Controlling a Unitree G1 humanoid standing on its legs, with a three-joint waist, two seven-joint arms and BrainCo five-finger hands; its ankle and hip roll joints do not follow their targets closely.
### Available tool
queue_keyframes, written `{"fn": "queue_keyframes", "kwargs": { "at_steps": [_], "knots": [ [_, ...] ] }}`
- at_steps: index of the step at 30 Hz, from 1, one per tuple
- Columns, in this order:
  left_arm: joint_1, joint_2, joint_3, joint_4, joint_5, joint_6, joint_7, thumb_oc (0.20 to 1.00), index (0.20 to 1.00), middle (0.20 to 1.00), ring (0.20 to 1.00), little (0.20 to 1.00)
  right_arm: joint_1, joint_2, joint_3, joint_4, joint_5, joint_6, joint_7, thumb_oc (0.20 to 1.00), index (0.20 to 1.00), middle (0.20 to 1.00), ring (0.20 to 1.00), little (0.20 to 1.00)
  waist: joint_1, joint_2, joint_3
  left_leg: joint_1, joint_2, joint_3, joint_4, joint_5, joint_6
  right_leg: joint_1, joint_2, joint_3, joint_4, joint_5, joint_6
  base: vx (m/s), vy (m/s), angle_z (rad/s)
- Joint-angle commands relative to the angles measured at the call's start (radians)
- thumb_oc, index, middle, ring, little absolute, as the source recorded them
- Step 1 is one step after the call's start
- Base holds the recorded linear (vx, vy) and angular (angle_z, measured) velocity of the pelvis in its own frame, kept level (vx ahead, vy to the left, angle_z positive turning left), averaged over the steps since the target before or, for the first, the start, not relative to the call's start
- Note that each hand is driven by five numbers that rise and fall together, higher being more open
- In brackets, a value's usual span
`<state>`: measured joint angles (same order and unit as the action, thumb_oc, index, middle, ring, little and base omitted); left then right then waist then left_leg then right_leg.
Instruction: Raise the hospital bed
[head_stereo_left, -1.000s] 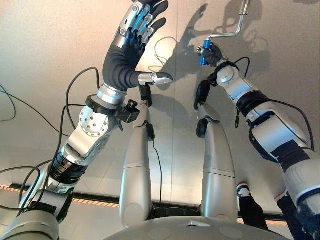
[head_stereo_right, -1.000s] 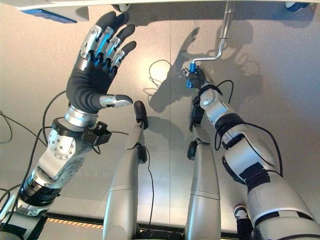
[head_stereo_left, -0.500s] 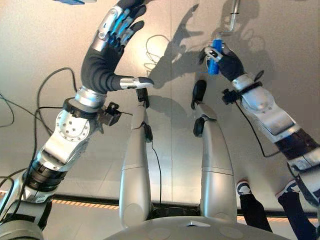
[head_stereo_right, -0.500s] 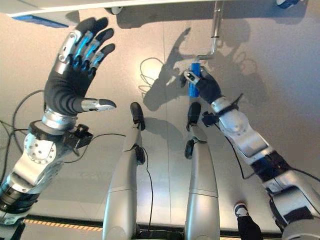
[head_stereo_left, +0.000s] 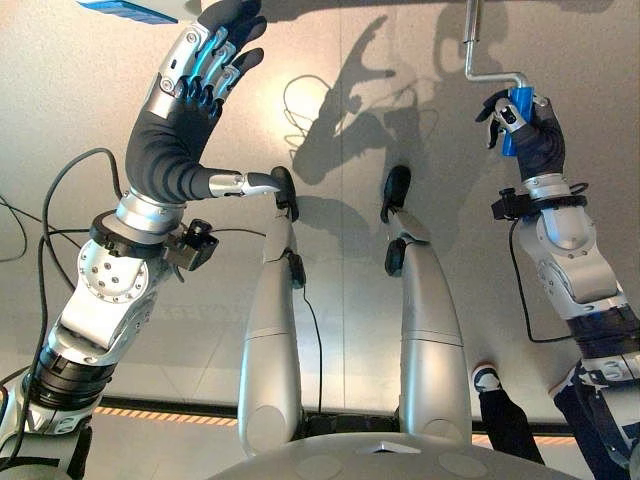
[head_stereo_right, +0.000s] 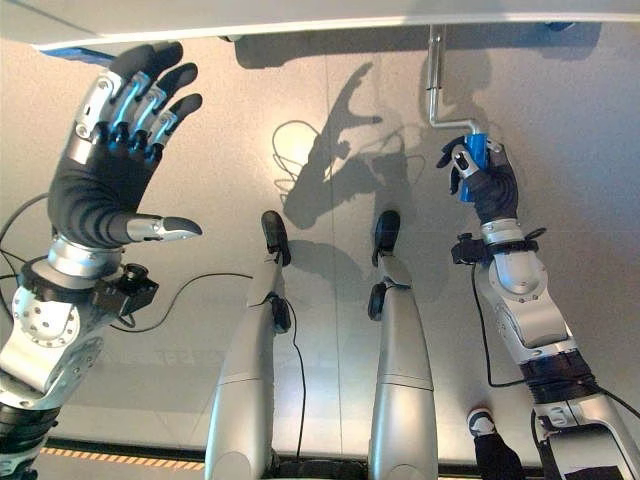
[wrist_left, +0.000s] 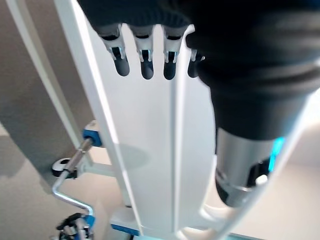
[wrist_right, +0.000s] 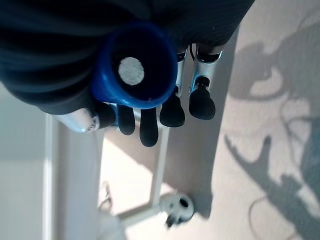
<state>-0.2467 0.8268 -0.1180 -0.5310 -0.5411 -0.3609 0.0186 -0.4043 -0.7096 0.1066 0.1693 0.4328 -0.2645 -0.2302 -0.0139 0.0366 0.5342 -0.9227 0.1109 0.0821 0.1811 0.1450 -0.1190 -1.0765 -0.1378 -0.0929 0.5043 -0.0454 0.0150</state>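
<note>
Gripping hand: the right hand (head_stereo_left: 527, 135) has its fingers curled round the blue grip (head_stereo_right: 473, 160) of the crank, at about 2 o'clock in the head views.
Crank handle: a bent silver crank rod (head_stereo_left: 480, 62) runs from the blue grip up to 1 o'clock, where it meets the underside of the bed at the top edge; the grip stands roughly upright in the fist.
Close look: in the right wrist view the round end of the blue grip (wrist_right: 136, 65) faces the camera, with dark fingertips (wrist_right: 171, 111) wrapped beside and below it.
Left hand: the left hand (head_stereo_right: 110, 160) is raised at about 10 o'clock, fingers straight and spread, thumb stuck out sideways, holding nothing.
Left wrist view: straight fingertips (wrist_left: 145, 64) sit before the white bed frame (wrist_left: 150, 150); whether they touch it I cannot tell. The crank rod (wrist_left: 70, 185) shows small at 7 o'clock in that view, with its blue grip in the other hand.
Bed: the white frame edge (head_stereo_right: 300, 20) crosses the top of the right eye view, with a blue fitting (head_stereo_left: 135, 10) at 11 o'clock in the left eye view.
Change since half a second ago: the right hand and blue grip have swung from near 1 o'clock out toward 2 o'clock, so the crank has turned; a second ago the grip sat lower and nearer the centre. The left hand stays open and raised, drifted slightly toward 9 o'clock.
Bystander: a person's shoe (head_stereo_left: 487, 378) shows at 5 o'clock on the floor (head_stereo_left: 60, 100).
</note>
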Motion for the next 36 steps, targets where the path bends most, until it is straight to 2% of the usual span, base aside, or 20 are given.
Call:
{"fn": "queue_keyframes", "kwargs": {
  "at_steps": [1, 5, 9, 12, 13, 15, 19, 22, 23, 24, 25, 26, 27, 30, 31, 36],
  "knots": [
    [0.017, -0.004, 0.015, -0.103, -0.044, -0.071, -0.025, 1.0, 1.0, 1.0, 1.0, 1.0, -0.049, -0.055, -0.173, 0.096, -0.008, -0.127, -0.172, 0.2, 0.2, 0.2, 0.2, 0.2, -0.042, -0.016, -0.014, 0.043, -0.005, -0.001, 0.052, -0.095, 0.023, 0.085, 0.035, -0.007, -0.118, 0.066, 0.114, 0.0, 0.0, 0.0],
    [0.001, 0.013, -0.019, -0.106, -0.056, -0.065, -0.028, 1.0, 1.0, 1.0, 1.0, 1.0, -0.15, -0.115, -0.111, 0.432, 0.002, -0.071, -0.196, 0.2, 0.2, 0.2, 0.2, 0.2, -0.03, -0.01, -0.014, 0.035, -0.004, -0.004, 0.055, -0.096, 0.02, 0.083, 0.034, -0.009, -0.121, 0.067, 0.113, 0.0, 0.0, 0.0],
    [-0.045, 0.05, -0.085, -0.098, -0.058, -0.059, -0.026, 1.0, 1.0, 1.0, 1.0, 1.0, -0.323, -0.17, 0.063, 0.758, 0.046, 0.001, -0.108, 0.2, 0.2, 0.2, 0.2, 0.2, -0.009, 0.001, -0.014, 0.023, -0.004, -0.001, 0.053, -0.09, 0.018, 0.074, 0.032, -0.011, -0.126, 0.074, 0.112, 0.0, 0.0, 0.0],
    [-0.108, 0.07, -0.149, -0.085, -0.061, -0.054, -0.024, 1.0, 1.0, 1.0, 1.0, 1.0, -0.471, -0.166, 0.224, 0.994, 0.017, 0.079, -0.016, 0.2, 0.2, 0.2, 0.2, 0.2, 0.011, 0.017, -0.014, 0.013, -0.004, -0.003, 0.057, -0.087, 0.018, 0.065, 0.029, -0.017, -0.123, 0.075, 0.111, 0.0, 0.0, 0.0],
    [-0.111, 0.069, -0.149, -0.082, -0.061, -0.055, -0.024, 1.0, 1.0, 1.0, 1.0, 1.0, -0.482, -0.167, 0.232, 1.003, 0.019, 0.077, -0.013, 0.2, 0.2, 0.2, 0.2, 0.2, 0.009, 0.019, -0.014, 0.011, -0.004, -0.003, 0.058, -0.087, 0.018, 0.064, 0.029, -0.017, -0.123, 0.076, 0.111, 0.0, 0.011, -0.04],
    [-0.155, 0.064, -0.19, -0.072, -0.062, -0.046, -0.024, 1.0, 1.0, 1.0, 1.0, 1.0, -0.577, -0.131, 0.343, 1.118, -0.041, 0.134, 0.052, 0.2, 0.2, 0.2, 0.2, 0.2, 0.029, 0.037, -0.014, 0.001, -0.006, -0.007, 0.064, -0.084, 0.019, 0.058, 0.026, -0.022, -0.121, 0.075, 0.11, 0.0, 0.0, 0.0],
    [-0.206, 0.032, -0.226, -0.051, -0.056, -0.041, -0.024, 1.0, 1.0, 1.0, 1.0, 1.0, -0.652, -0.056, 0.453, 1.182, -0.164, 0.178, 0.078, 0.2, 0.2, 0.2, 0.2, 0.2, 0.057, 0.062, -0.014, -0.004, -0.01, -0.015, 0.064, -0.082, 0.024, 0.054, 0.023, -0.027, -0.118, 0.074, 0.109, 0.0, -0.001, -0.03],
    [-0.228, -0.007, -0.233, -0.038, -0.045, -0.034, -0.015, 1.0, 1.0, 1.0, 1.0, 1.0, -0.675, 0.02, 0.51, 1.179, -0.248, 0.202, 0.088, 0.2, 0.2, 0.2, 0.2, 0.2, 0.07, 0.072, -0.014, -0.012, -0.013, -0.018, 0.068, -0.081, 0.026, 0.049, 0.023, -0.029, -0.114, 0.071, 0.108, 0.0, 0.0, 0.0],
    [-0.228, -0.008, -0.232, -0.038, -0.044, -0.033, -0.015, 1.0, 1.0, 1.0, 1.0, 1.0, -0.676, 0.02, 0.511, 1.18, -0.248, 0.202, 0.088, 0.2, 0.2, 0.2, 0.2, 0.2, 0.069, 0.073, -0.014, -0.013, -0.013, -0.018, 0.069, -0.081, 0.026, 0.049, 0.023, -0.03, -0.114, 0.071, 0.108, 0.0, 0.0, 0.0],
    [-0.24, -0.042, -0.239, -0.025, -0.039, -0.025, -0.011, 1.0, 1.0, 1.0, 1.0, 1.0, -0.686, 0.084, 0.538, 1.167, -0.29, 0.214, 0.097, 0.2, 0.2, 0.2, 0.2, 0.2, 0.076, 0.076, -0.014, -0.017, -0.014, -0.019, 0.07, -0.081, 0.028, 0.046, 0.023, -0.032, -0.112, 0.07, 0.109, 0.0, 0.0, 0.0],
    [-0.24, -0.042, -0.239, -0.025, -0.039, -0.025, -0.011, 1.0, 1.0, 1.0, 1.0, 1.0, -0.686, 0.084, 0.538, 1.167, -0.29, 0.214, 0.097, 0.2, 0.2, 0.2, 0.2, 0.2, 0.076, 0.076, -0.014, -0.017, -0.014, -0.019, 0.07, -0.081, 0.028, 0.046, 0.023, -0.032, -0.112, 0.07, 0.109, 0.0, 0.0, 0.0],
    [-0.25, -0.077, -0.241, -0.013, -0.021, -0.018, 0.004, 1.0, 1.0, 1.0, 1.0, 1.0, -0.689, 0.177, 0.564, 1.144, -0.325, 0.228, 0.093, 0.2, 0.2, 0.2, 0.2, 0.2, 0.081, 0.077, -0.014, -0.02, -0.015, -0.021, 0.071, -0.083, 0.03, 0.042, 0.023, -0.033, -0.111, 0.069, 0.109, 0.0, 0.0, 0.0],
    [-0.249, -0.076, -0.24, -0.014, -0.02, -0.017, 0.004, 1.0, 1.0, 1.0, 1.0, 1.0, -0.689, 0.178, 0.564, 1.144, -0.325, 0.228, 0.093, 0.2, 0.2, 0.2, 0.2, 0.2, 0.081, 0.077, -0.014, -0.02, -0.015, -0.021, 0.071, -0.083, 0.03, 0.042, 0.022, -0.033, -0.111, 0.069, 0.109, 0.0, 0.0, 0.0],
    [-0.234, -0.142, -0.225, -0.003, -0.004, 0.0, 0.039, 1.0, 1.0, 1.0, 1.0, 1.0, -0.684, 0.366, 0.623, 1.093, -0.427, 0.248, 0.104, 0.2, 0.2, 0.2, 0.2, 0.2, 0.084, 0.075, -0.014, -0.027, -0.019, -0.021, 0.07, -0.086, 0.035, 0.04, 0.022, -0.037, -0.114, 0.071, 0.106, 0.0, 0.0, 0.0],
    [-0.232, -0.142, -0.223, -0.004, -0.004, 0.0, 0.039, 1.0, 1.0, 1.0, 1.0, 1.0, -0.684, 0.367, 0.624, 1.093, -0.427, 0.248, 0.103, 0.2, 0.2, 0.2, 0.2, 0.2, 0.083, 0.074, -0.014, -0.026, -0.019, -0.021, 0.07, -0.086, 0.035, 0.041, 0.021, -0.037, -0.114, 0.071, 0.106, 0.02, 0.023, -0.05],
    [-0.207, -0.163, -0.194, -0.007, 0.006, 0.003, 0.068, 1.0, 1.0, 1.0, 1.0, 1.0, -0.667, 0.494, 0.695, 1.01, -0.53, 0.256, 0.116, 0.2, 0.2, 0.2, 0.2, 0.2, 0.083, 0.072, -0.014, -0.021, -0.023, -0.022, 0.064, -0.089, 0.036, 0.047, 0.021, -0.035, -0.119, 0.071, 0.106, 0.01, 0.009, 0.01]
  ]
}}
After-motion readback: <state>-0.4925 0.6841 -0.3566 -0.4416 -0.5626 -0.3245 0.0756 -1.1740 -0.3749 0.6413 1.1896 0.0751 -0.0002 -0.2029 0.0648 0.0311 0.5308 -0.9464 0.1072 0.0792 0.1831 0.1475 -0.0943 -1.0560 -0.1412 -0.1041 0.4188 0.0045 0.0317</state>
